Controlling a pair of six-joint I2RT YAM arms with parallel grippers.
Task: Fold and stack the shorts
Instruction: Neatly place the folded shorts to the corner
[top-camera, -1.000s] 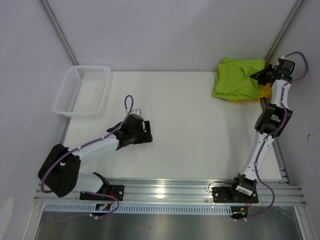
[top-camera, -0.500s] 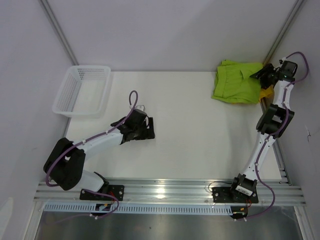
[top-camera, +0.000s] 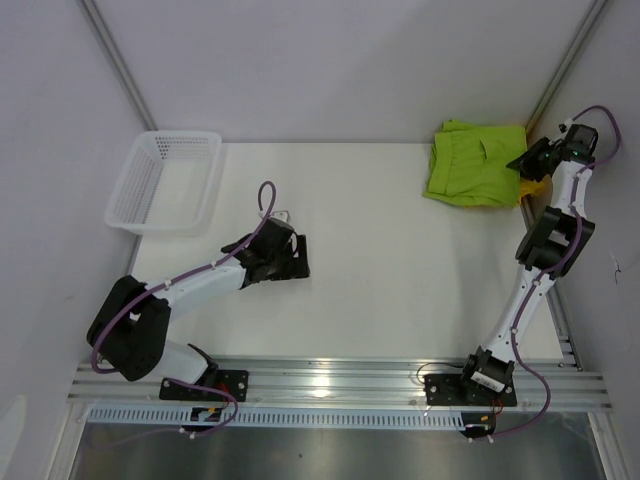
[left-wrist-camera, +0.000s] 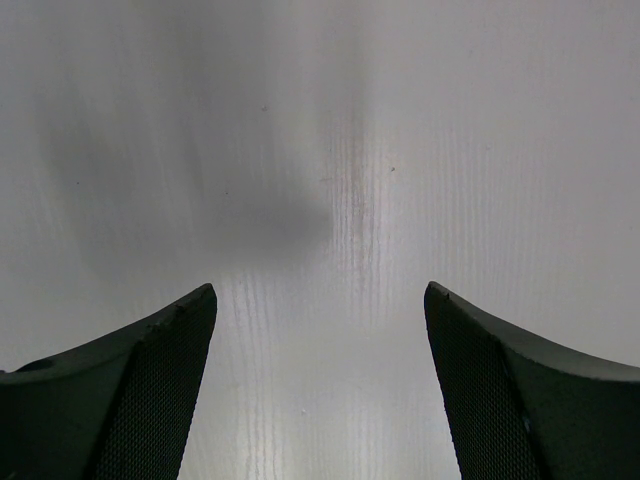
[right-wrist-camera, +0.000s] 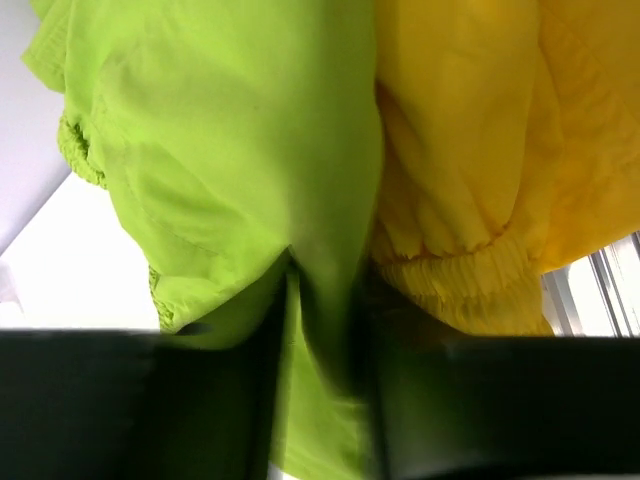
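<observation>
The lime green shorts (top-camera: 475, 165) lie folded in the far right corner of the white table (top-camera: 400, 260), with the yellow shorts (right-wrist-camera: 480, 150) touching their right side. The right gripper (right-wrist-camera: 325, 300) sits at the green pair's right edge with a fold of green cloth between its fingers; the blur hides whether they pinch it. The left gripper (left-wrist-camera: 320, 300) hovers over bare table, left of centre, jaws wide apart. A white mesh basket (top-camera: 128, 182) stands far left.
</observation>
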